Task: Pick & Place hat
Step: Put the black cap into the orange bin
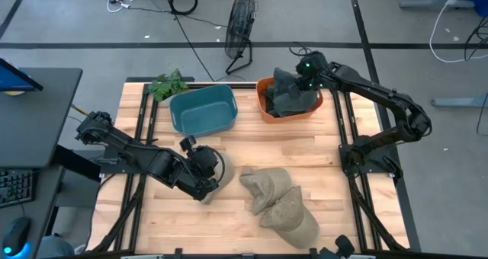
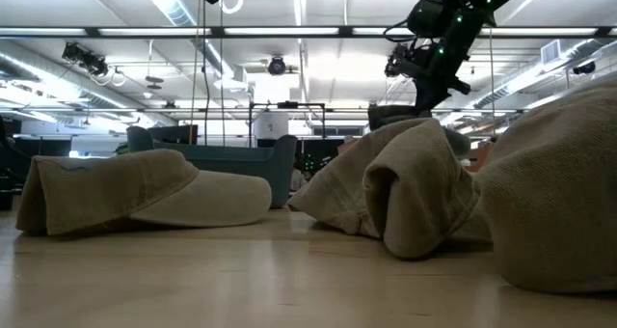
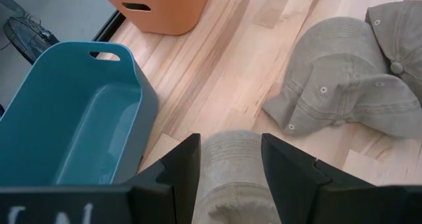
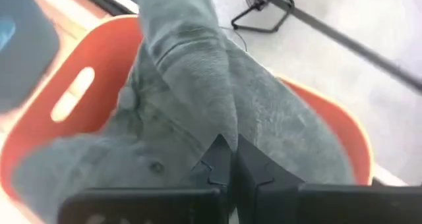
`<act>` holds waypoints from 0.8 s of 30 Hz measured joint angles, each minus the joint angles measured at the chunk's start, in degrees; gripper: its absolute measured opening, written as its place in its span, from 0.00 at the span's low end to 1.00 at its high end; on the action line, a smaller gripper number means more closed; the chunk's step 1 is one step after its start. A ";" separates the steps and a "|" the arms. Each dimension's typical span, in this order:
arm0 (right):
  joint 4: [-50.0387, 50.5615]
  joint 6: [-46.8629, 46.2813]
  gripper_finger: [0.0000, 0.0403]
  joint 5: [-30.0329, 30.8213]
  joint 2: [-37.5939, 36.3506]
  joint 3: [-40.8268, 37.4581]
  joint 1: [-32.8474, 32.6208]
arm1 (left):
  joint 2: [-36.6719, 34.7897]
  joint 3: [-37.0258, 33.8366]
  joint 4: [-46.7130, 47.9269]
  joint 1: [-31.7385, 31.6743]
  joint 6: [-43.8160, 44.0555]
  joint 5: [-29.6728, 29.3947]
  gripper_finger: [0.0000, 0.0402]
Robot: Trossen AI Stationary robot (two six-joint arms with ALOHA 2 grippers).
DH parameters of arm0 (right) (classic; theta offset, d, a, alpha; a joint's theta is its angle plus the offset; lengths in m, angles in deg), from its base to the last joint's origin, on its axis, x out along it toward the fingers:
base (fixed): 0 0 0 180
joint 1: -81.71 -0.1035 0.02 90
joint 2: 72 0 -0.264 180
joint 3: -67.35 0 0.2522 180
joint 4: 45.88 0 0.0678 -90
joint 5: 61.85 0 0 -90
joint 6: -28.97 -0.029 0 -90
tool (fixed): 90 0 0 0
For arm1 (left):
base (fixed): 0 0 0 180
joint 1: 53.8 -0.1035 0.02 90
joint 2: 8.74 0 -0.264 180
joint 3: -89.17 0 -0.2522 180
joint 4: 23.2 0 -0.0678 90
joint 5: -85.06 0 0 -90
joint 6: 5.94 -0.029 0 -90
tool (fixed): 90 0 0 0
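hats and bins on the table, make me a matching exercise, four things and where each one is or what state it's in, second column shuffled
Things:
1. teal bin
2. orange bin
3. tan cap nearest the left arm
4. dark grey cap

Places or states:
A. on the table, below the open fingers of the left gripper
B. empty, beside the green plant
C. pinched by the right gripper above the orange bin
D. holding dark grey caps

Pairs: 1-B, 2-D, 3-A, 4-C
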 joint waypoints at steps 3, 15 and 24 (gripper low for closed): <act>-0.54 2.52 0.01 -0.13 1.45 0.00 -0.02 | -0.01 0.00 0.00 0.00 0.03 0.00 0.41; 1.38 2.87 0.03 2.30 6.33 0.00 0.22 | -0.01 0.00 0.00 0.01 0.03 -0.01 0.41; 4.22 1.60 0.22 2.85 4.62 0.00 0.56 | -0.01 0.00 0.00 0.01 0.14 0.00 0.41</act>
